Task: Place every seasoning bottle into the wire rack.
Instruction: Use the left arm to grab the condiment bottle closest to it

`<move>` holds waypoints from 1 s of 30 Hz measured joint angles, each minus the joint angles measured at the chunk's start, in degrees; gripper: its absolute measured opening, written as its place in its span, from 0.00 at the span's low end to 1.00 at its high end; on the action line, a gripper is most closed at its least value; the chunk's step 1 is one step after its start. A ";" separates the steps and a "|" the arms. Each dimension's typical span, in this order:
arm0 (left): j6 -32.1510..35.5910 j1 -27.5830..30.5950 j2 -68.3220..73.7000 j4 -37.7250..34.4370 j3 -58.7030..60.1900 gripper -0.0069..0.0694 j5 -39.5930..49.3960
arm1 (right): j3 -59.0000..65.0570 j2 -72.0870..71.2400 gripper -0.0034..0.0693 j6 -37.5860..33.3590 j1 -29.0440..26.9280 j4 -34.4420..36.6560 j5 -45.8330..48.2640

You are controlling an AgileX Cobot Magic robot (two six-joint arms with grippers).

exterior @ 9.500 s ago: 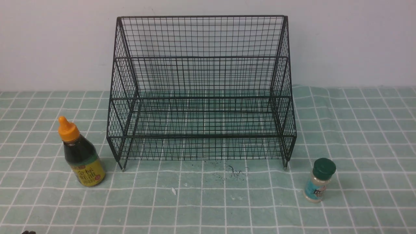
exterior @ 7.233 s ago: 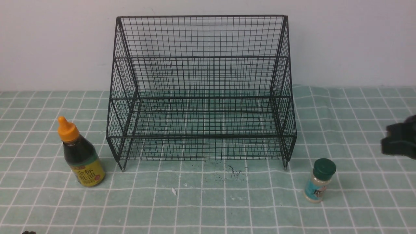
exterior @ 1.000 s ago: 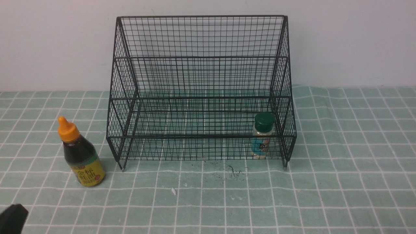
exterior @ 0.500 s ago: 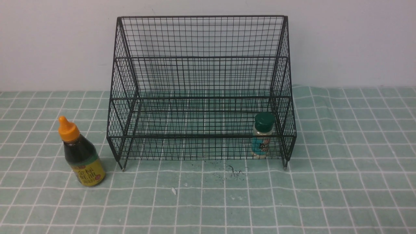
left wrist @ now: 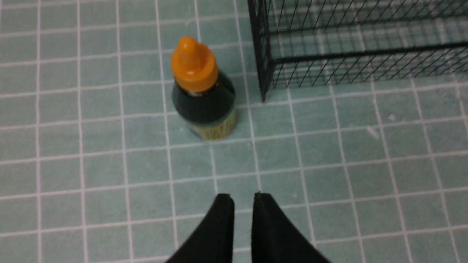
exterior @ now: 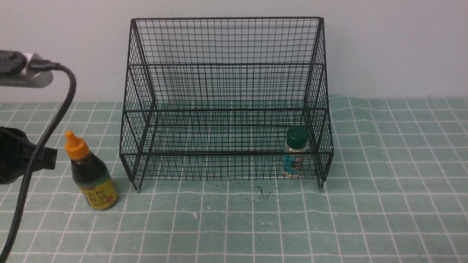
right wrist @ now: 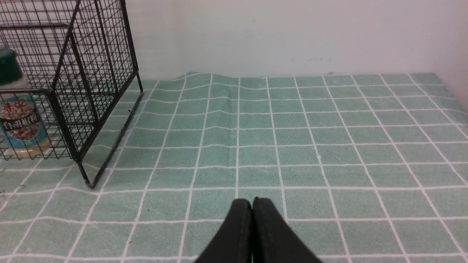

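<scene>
The dark sauce bottle [exterior: 93, 175] with an orange pointed cap stands upright on the cloth, just left of the wire rack [exterior: 226, 153]. My left gripper [exterior: 55, 159] hangs close to the left of its cap. In the left wrist view this sauce bottle [left wrist: 203, 98] is ahead of the left gripper [left wrist: 239, 197], whose jaws stand a narrow gap apart with nothing between them. The rack's corner post [left wrist: 263, 54] is beside the bottle. The green-lidded shaker jar [exterior: 295, 153] stands inside the rack's lower tier at the right end. My right gripper [right wrist: 252, 200] is shut and empty, with the shaker jar [right wrist: 18, 117] and rack [right wrist: 62, 124] off to its side.
A black cable [exterior: 55, 109] loops down from the left arm's wrist mount [exterior: 25, 73] in front of the cloth. The green checked tablecloth [exterior: 384, 201] covers the table up to the white wall [exterior: 395, 47] behind the rack. Dark specks [exterior: 263, 193] lie before the rack.
The left arm has swung into the front view at the left edge, close beside the sauce bottle. Before that, the shaker jar went from the cloth into the rack's lower tier.
</scene>
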 joint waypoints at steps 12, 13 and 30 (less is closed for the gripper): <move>1.57 0.00 14.65 4.91 -9.98 0.32 -0.53 | 0.00 0.00 0.03 0.00 0.00 0.00 0.00; 1.63 0.00 16.10 5.60 -9.98 0.42 -2.38 | 0.00 0.00 0.03 0.00 0.00 0.05 0.00; -2.49 0.00 32.22 10.29 -9.98 0.80 -8.80 | 0.00 0.00 0.03 0.00 0.00 0.05 0.00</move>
